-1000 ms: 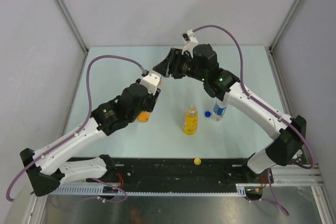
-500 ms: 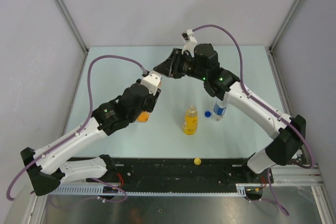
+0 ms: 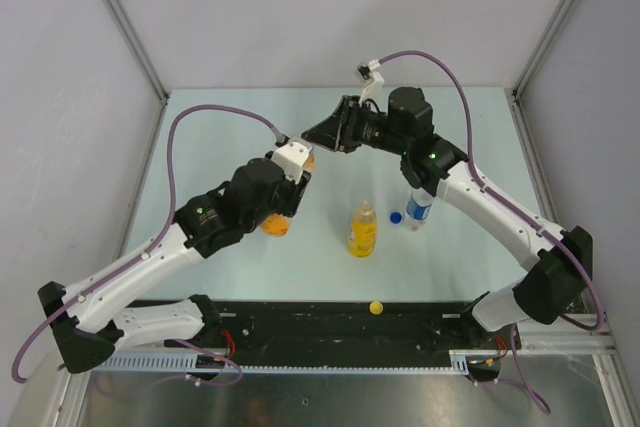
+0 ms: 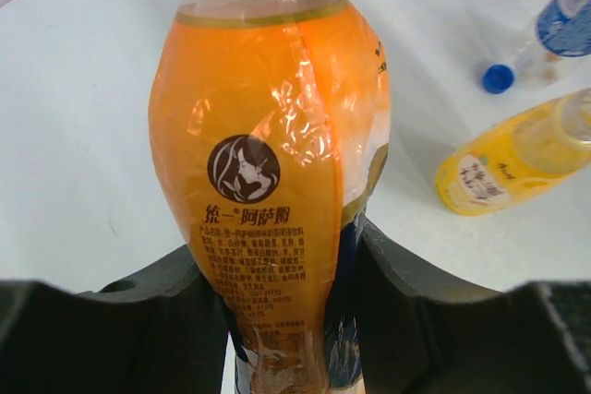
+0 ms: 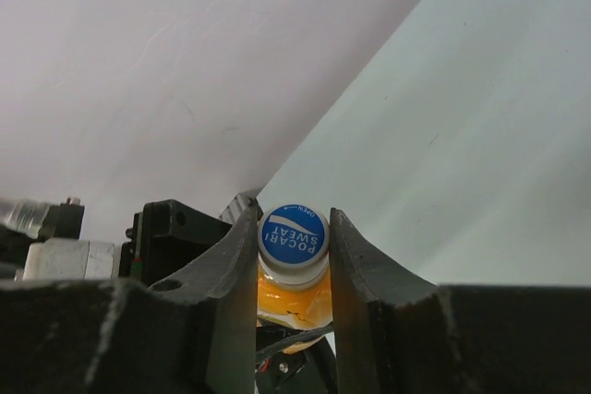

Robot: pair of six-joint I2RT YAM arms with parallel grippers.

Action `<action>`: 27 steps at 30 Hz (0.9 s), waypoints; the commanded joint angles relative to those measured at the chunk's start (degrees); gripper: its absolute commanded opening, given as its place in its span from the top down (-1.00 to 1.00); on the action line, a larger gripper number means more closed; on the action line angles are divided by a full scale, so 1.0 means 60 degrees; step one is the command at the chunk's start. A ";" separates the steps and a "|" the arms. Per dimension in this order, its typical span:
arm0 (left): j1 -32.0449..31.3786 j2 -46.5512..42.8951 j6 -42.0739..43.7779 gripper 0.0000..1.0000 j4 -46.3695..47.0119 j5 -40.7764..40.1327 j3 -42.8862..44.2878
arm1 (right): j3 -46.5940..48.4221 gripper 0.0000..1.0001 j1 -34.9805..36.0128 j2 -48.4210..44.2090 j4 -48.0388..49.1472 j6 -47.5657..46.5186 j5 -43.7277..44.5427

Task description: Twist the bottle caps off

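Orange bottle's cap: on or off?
On: the cap sits on the neck of the orange bottle, between the right fingers. Tightness: cannot tell.

A pale mint tabletop fills the middle of the top view. Plain grey-white wall panels box it in at the top and both sides, joined by slanting aluminium posts. A black strip and a slotted metal rail run along the bottom. The light is soft and even.

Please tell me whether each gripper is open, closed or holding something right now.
Left gripper: closed on the lower body of the orange bottle.
Right gripper: closed on that bottle's cap.
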 commanded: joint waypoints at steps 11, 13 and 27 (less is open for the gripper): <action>-0.0023 -0.0666 0.0549 1.00 0.1134 0.6148 0.0761 | -0.1223 1.00 -0.1187 -0.1088 0.4111 0.0750 -0.4490; -0.0020 -0.0664 0.0559 1.00 0.1235 0.6981 0.0835 | -0.1256 1.00 -0.1238 -0.1086 0.4499 0.0837 -0.4997; -0.0016 -0.0794 0.0951 1.00 0.2197 1.2395 0.0974 | -0.1407 1.00 -0.1346 -0.1189 0.7997 0.2148 -0.7530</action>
